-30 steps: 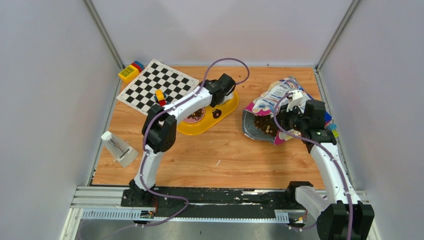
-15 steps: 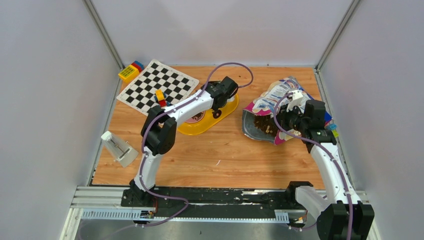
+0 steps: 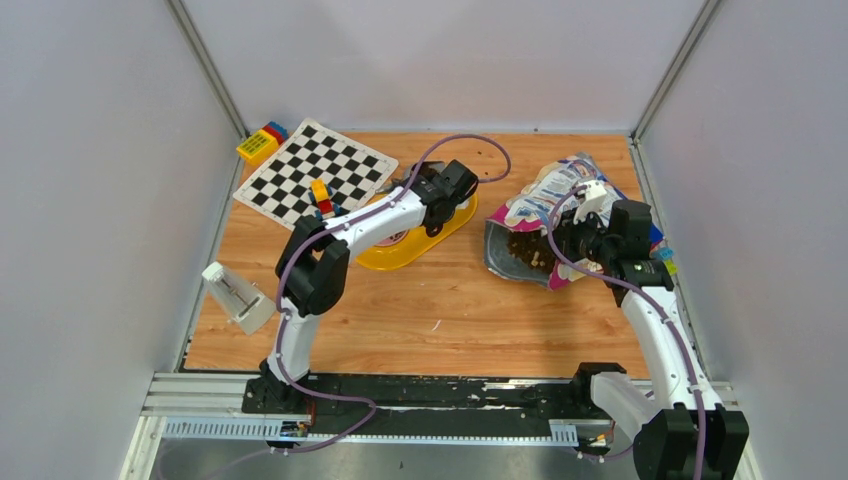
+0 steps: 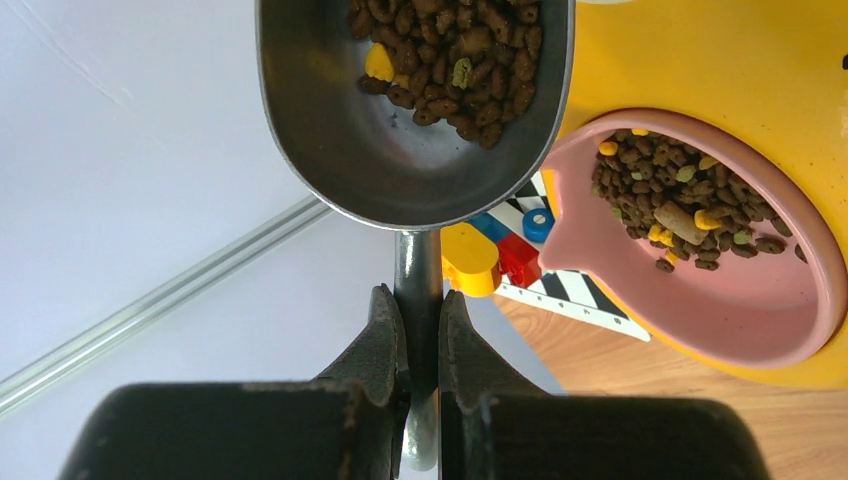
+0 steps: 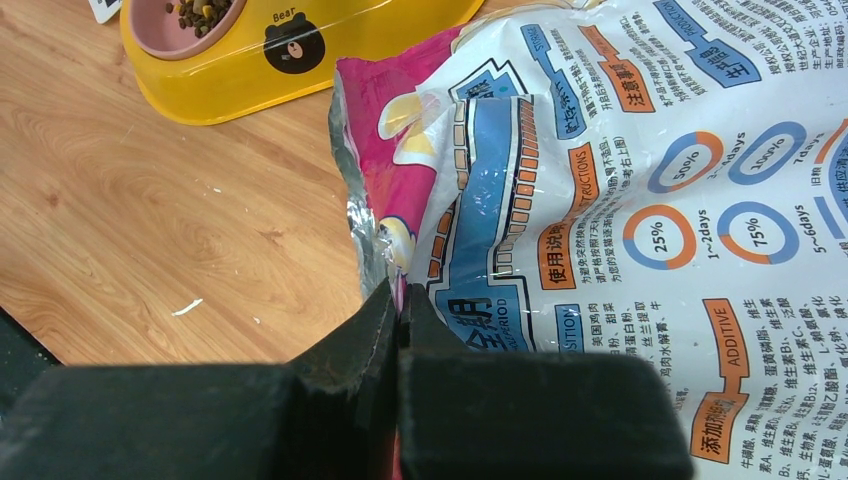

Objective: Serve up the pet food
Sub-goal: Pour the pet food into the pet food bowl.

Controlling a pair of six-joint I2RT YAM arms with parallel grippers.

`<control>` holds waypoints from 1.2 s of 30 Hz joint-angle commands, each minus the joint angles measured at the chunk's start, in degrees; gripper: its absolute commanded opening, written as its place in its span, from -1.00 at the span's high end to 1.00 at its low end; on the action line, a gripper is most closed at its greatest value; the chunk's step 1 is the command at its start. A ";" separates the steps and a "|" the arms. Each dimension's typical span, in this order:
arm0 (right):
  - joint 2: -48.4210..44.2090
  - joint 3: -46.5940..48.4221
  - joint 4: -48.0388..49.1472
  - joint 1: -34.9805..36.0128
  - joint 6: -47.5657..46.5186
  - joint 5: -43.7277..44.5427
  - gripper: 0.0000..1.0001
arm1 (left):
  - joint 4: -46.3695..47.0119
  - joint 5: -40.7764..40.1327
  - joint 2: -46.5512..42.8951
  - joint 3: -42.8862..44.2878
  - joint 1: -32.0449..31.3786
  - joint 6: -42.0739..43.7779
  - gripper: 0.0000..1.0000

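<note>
My left gripper (image 4: 420, 300) is shut on the handle of a grey scoop (image 4: 400, 150). The scoop holds dark brown kibble (image 4: 450, 50) and hangs beside the pink bowl (image 4: 720, 320) of the yellow feeder (image 3: 400, 250). That bowl also holds kibble (image 4: 680, 200). In the top view the left gripper (image 3: 425, 185) is over the feeder's far end. My right gripper (image 5: 400, 290) is shut on the open edge of the blue-and-pink bag (image 5: 600, 200). The bag (image 3: 550, 195) lies at the right, with kibble (image 3: 530, 250) showing in its mouth by the right gripper (image 3: 575, 235).
A chessboard (image 3: 315, 175) lies at the back left with toy blocks (image 3: 321, 195) on its near edge. More blocks (image 3: 258, 145) sit in the back left corner. A white object (image 3: 238, 297) stands at the left edge. Walls close in on three sides.
My left wrist has shifted and turned slightly over the feeder with the scoop in it. The right arm and bag have not moved.
</note>
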 commanded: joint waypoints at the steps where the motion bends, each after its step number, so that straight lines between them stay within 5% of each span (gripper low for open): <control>1: -2.62 1.10 2.01 0.54 1.12 -7.14 1.00 | 4.15 -3.10 -4.60 -1.19 -0.32 1.83 1.00; 26: -2.71 1.10 1.97 0.54 1.13 -7.10 1.00 | 11.85 -7.50 -7.75 -7.79 -0.40 10.08 1.00; 36: -2.58 1.10 1.99 0.54 1.19 -7.15 1.00 | 22.10 -10.11 -9.08 -13.32 -1.78 17.51 1.00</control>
